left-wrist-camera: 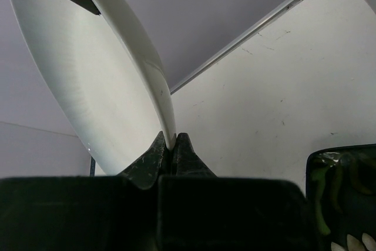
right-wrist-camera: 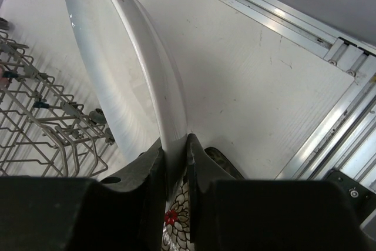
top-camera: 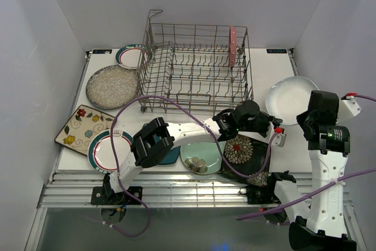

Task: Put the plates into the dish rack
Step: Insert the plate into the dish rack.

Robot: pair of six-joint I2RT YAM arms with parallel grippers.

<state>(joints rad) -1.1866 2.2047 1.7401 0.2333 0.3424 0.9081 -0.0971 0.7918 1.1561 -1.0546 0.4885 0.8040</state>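
Note:
The white oval plate [top-camera: 291, 98] hangs tilted above the table's right side, held from two sides. My right gripper [right-wrist-camera: 175, 139] is shut on its rim [right-wrist-camera: 111, 63], gripping deep. My left gripper [left-wrist-camera: 171, 140], reaching across from the left [top-camera: 276, 129], is shut with only its very tips pinching the plate's edge [left-wrist-camera: 88, 74]. The grey wire dish rack [top-camera: 194, 69] stands at the back centre with the pink plate [top-camera: 232, 45] upright in it. The black floral plate [top-camera: 244, 154] lies by my left gripper.
Flat on the table lie a mint round plate [top-camera: 201, 157], a teal square one [top-camera: 171, 157], two red-and-green-rimmed plates [top-camera: 108, 150] [top-camera: 130, 56], a speckled grey plate [top-camera: 111, 86] and a cream flowered square plate [top-camera: 82, 127]. White walls stand close on three sides.

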